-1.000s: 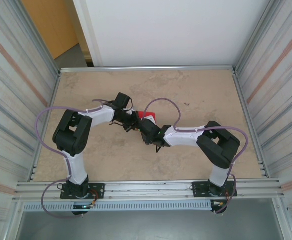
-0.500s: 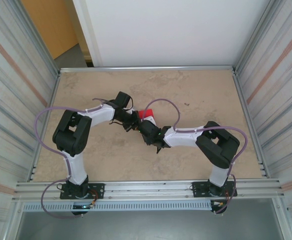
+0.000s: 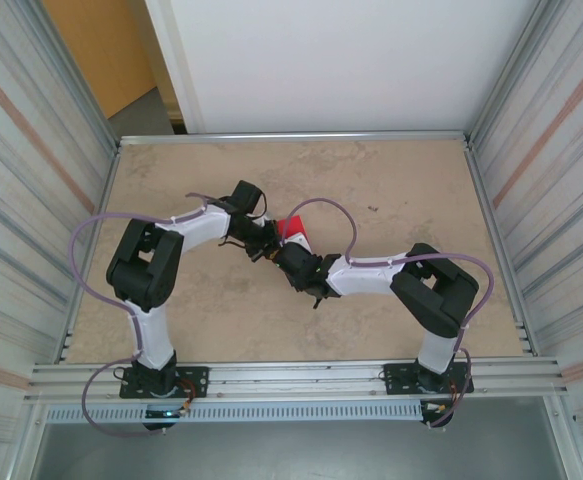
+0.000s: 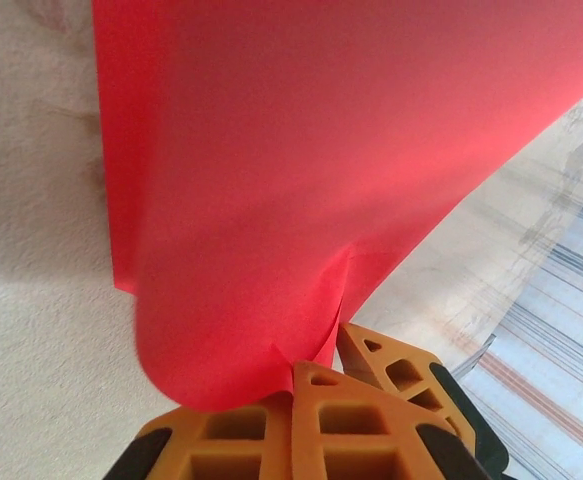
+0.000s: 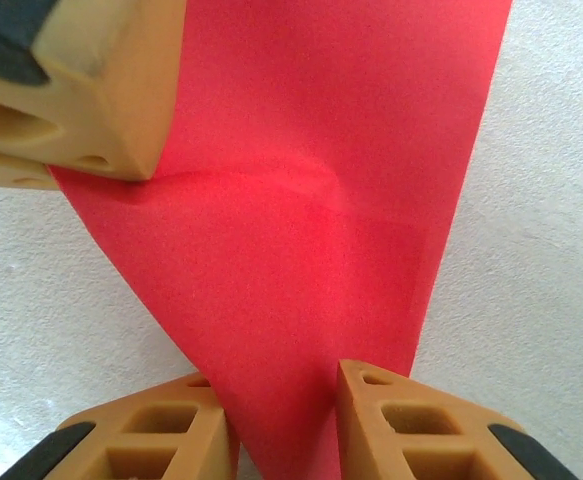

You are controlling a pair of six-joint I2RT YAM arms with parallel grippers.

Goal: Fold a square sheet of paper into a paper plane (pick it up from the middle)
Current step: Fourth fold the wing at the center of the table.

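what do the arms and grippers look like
Left arm and right arm: white links, chunky black joints, a looping lilac cable on each. Fingers are orange with moulded open cells and black outer edges.

1 red paper sheet; L pincer + R pincer = 2.

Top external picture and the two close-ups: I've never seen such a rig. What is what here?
The top view looks down on two robot arms bolted at the near edge of a table. Each close-up comes from a camera on one wrist; the orange blocks are that arm's own fingers. The arms meet mid-table at a square sheet of red paper. The left gripper pinches it, jaws shut on a curled part. The right gripper has paper running between its fingers; whether it clamps is unclear.
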